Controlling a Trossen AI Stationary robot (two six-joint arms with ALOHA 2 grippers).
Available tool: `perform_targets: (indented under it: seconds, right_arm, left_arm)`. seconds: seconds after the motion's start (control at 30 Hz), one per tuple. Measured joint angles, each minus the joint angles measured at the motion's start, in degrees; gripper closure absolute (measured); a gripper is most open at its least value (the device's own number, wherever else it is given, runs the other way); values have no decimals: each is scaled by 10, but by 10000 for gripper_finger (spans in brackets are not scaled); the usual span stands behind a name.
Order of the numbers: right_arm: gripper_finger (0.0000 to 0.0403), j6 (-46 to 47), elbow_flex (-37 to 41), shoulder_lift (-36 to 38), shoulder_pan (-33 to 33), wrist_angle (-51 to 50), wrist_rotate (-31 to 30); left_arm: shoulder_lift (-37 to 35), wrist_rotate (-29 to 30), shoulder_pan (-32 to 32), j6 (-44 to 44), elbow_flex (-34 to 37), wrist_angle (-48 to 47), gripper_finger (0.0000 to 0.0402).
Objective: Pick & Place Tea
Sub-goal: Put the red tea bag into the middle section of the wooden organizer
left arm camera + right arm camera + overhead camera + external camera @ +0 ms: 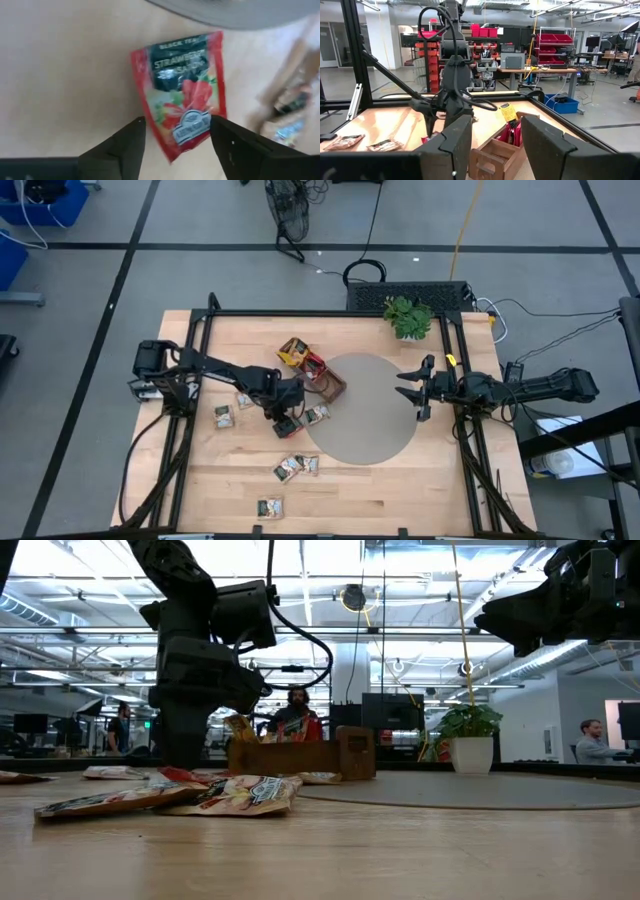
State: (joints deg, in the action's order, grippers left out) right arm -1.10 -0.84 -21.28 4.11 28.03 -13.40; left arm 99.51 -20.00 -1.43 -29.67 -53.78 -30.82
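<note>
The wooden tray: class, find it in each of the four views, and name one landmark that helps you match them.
High view: wooden tray at the grey mat's left edge, right of the left gripper.
Low view: tray centre, behind the sachets.
Left wrist view: tray not in view, only blurred tea sachets at the right edge.
Right wrist view: tray low centre.
Shared landmark: the left arm beside it.

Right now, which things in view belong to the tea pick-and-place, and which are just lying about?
Part of the job:
- red tea sachet under the open left gripper
- loose tea sachets on the table
- wooden tray holding sachets

Lying about:
- potted plant
- grey round mat
- right gripper, open, waiting over the mat
</note>
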Motion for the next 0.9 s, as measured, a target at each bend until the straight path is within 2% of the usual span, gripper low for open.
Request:
perform_targets:
  seconds: [0.1,0.27,0.53,0.77,0.83,0.9]
  right_arm:
    - [248,0,0,0,0,0,0]
    - [248,0,0,0,0,0,0]
    - [248,0,0,0,0,0,0]
    - [248,0,0,0,0,0,0]
    - [248,0,0,0,0,0,0]
    - [248,0,0,0,0,0,0]
  left_arm:
    - [0,-9,10,0,0,9,202]
    - [0,23,23,-7,0,8,253]
    - [5,75,32,-17,0,4,383]
    - [-19,103,50,-1,-1,33,398]
    - [-49,143,59,20,-6,33,399]
    - [-84,210,68,49,-10,41,399]
